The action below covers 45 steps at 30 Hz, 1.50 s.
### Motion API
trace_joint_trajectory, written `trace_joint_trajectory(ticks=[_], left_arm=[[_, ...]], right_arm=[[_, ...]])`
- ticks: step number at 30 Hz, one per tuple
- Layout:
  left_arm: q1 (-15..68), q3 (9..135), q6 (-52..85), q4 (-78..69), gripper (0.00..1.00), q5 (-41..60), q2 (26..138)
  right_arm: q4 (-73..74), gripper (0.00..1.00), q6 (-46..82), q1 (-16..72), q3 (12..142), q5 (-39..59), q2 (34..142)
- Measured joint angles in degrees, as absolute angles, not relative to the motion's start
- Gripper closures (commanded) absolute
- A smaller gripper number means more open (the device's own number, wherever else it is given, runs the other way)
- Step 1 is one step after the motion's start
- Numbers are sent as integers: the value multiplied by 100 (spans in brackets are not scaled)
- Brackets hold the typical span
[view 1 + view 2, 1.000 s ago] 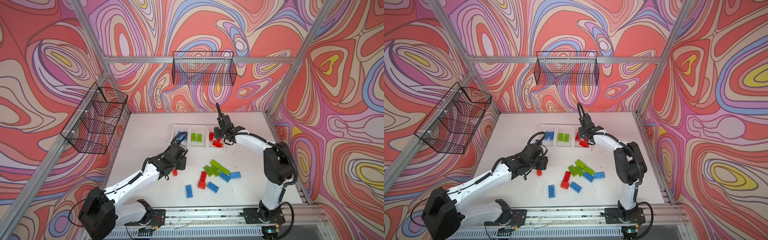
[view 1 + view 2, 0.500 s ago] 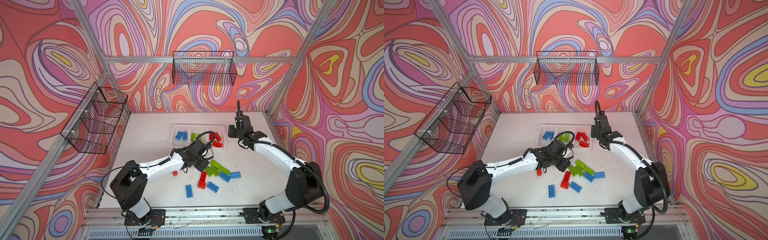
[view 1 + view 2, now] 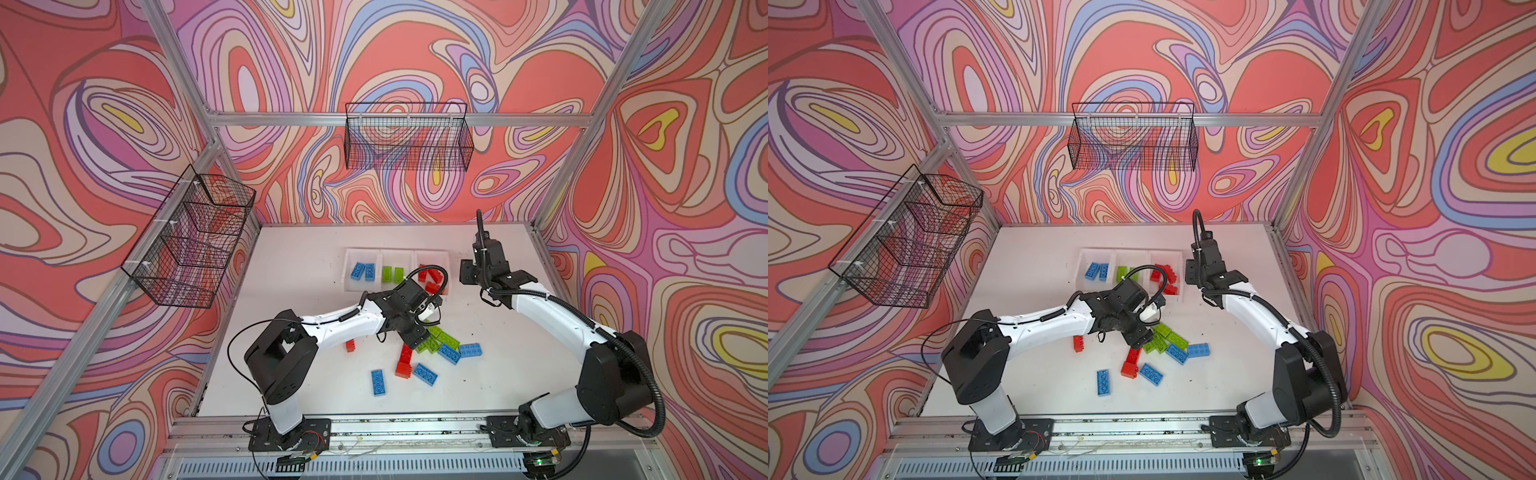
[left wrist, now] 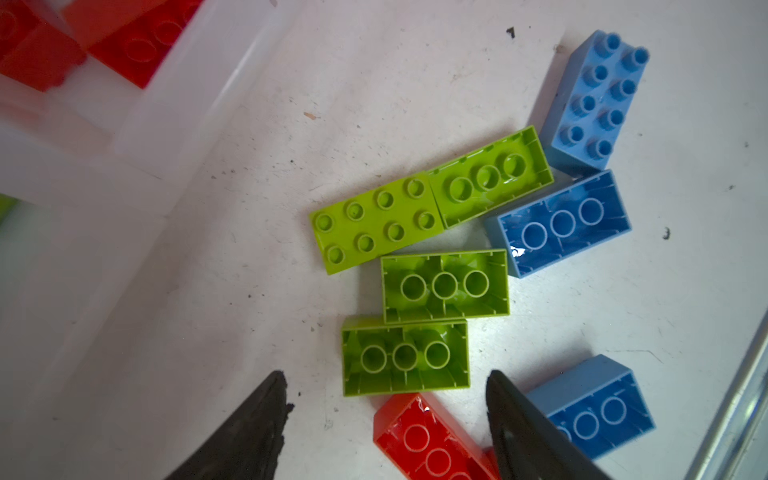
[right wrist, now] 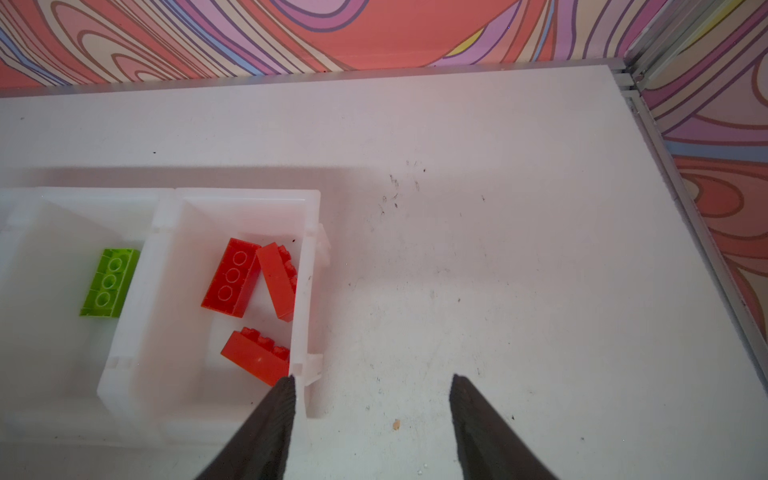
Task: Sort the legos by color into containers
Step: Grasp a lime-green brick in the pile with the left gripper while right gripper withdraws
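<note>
1. Hovering over the loose legos [image 3: 432, 353], my left pincer [image 4: 386, 376] stands spread and grips nothing.
2. An upturned green brick [image 4: 405, 357] lies just ahead of the fingertips, in line with the gap between them. I cannot tell whether they touch it.
3. A red brick [image 4: 428, 436], hollow side up, lies under that gap, just beside the green one. A blue brick [image 4: 594, 411] sits just outside one finger.
4. More green and blue bricks cluster beyond, close together on the white table [image 4: 249, 249].
5. My right pincer [image 5: 372, 377] is likewise spread and empty, above bare table just beside the containers [image 3: 397, 254].
6. One of its fingers [image 5: 270, 424] overlaps the near corner of the end bin [image 5: 245, 195], which holds three red bricks.
7. In both top views the middle bin holds green bricks and the far bin blue ones.
</note>
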<state>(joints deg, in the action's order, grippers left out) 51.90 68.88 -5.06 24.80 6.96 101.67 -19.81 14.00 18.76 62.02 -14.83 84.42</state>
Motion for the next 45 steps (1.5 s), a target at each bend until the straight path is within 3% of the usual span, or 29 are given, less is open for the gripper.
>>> trace_joint_trajectory(ticks=[17,29,35,45], left_arm=[[5494,7061,504,2617,21,67,10779],[5509,7137,451,2676,33,-25,10949],[5509,7137,449,2681,43,-38,10947],[5085,7137,322,2845,44,-158,10245]], right_arm=[[-1922,36,1404,1839,6060,-1461,8442],[-1887,38,1424,1839,6038,-1459,8442],[-1887,38,1426,1839,6038,-1444,8442],[-2043,38,1562,1822,5612,-1400,8147]])
